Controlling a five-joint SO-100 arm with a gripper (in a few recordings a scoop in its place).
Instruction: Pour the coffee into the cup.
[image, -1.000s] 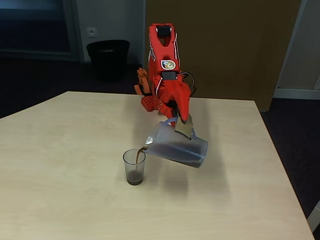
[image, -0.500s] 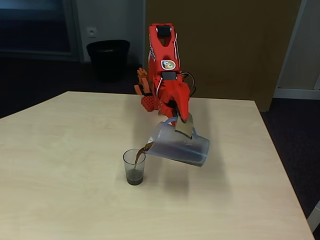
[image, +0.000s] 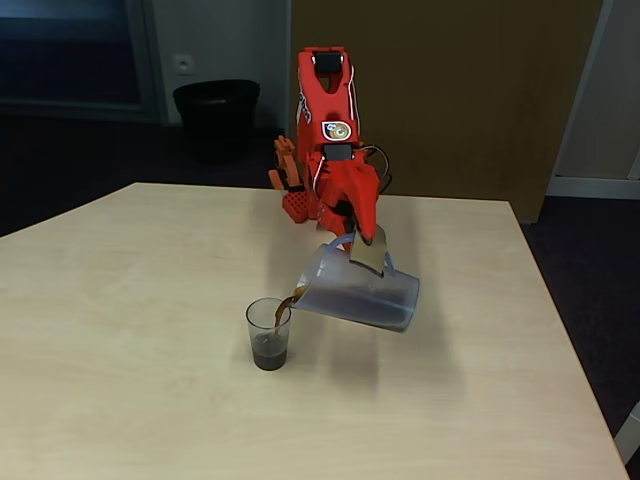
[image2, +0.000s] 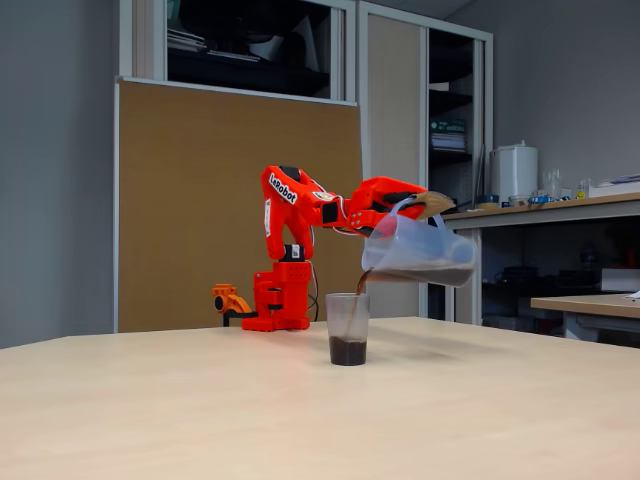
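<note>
Near the middle of the pale wooden table, the small clear cup stands upright, and a thin dark stream of coffee runs into it from the spout of the translucent jug tipped above it. Dark liquid sits in the bottom third or so of the cup in both fixed views, and the low side-on fixed view shows it clearly as a brown band at the base of the cup. More coffee lies along the lower side of the tilted jug, spout pointing to the left there, its base to the right. The red arm reaches forward from its base at the far edge of the table, and its gripper is pinched on the jug at the handle side near the rim, one tan-coloured finger passing through the jug's handle. The jug hangs clear of the tabletop, held just right of the cup, its spout over the cup's rim. Far behind the table on the left, a black waste bin stands on the floor against the wall, and a brown board backs the arm in the side-on view.
</note>
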